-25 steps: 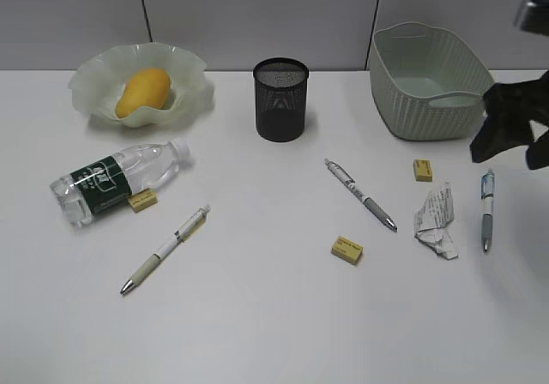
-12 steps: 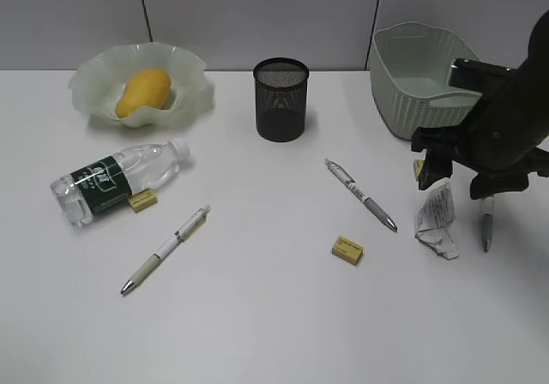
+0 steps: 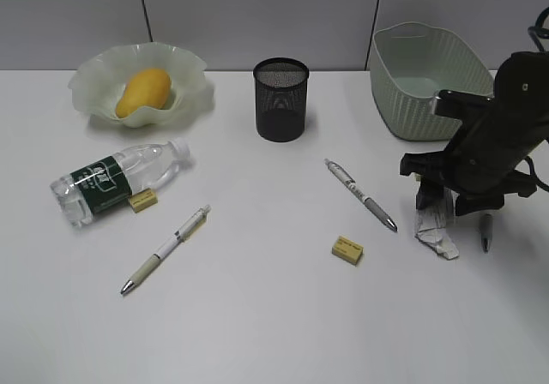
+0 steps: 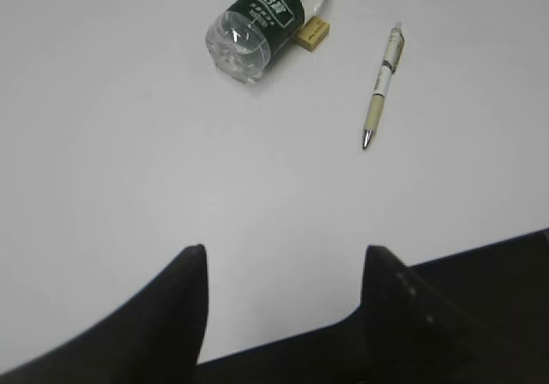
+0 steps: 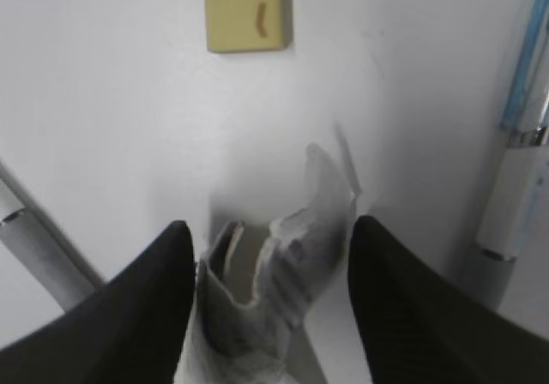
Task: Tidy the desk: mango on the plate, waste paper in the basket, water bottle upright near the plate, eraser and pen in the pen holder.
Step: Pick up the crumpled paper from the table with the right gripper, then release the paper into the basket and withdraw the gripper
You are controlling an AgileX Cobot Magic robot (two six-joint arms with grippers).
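My right gripper [image 3: 436, 201] is down at the desk with its fingers on either side of the crumpled waste paper [image 3: 438, 231]. In the right wrist view the waste paper [image 5: 274, 281] stands between the open jaws [image 5: 268, 230]; the left finger touches it and a gap remains at the right finger. The mango [image 3: 144, 91] lies in the plate [image 3: 93, 82]. The water bottle [image 3: 120, 178] lies on its side. The pen holder [image 3: 280, 101] and basket [image 3: 412, 101] stand at the back. My left gripper [image 4: 285, 251] hangs open over bare desk [image 4: 129, 161], holding nothing.
Three pens lie loose: one at front left [image 3: 165, 249], one in the middle [image 3: 360, 194], one right of the paper [image 3: 486, 230]. Erasers lie by the bottle [image 3: 142, 200], at centre front [image 3: 346, 249] and just beyond the paper [image 5: 249, 11].
My right arm came in from the right edge and dropped onto the waste paper, its jaws narrowing around it. Everything else stayed in place.
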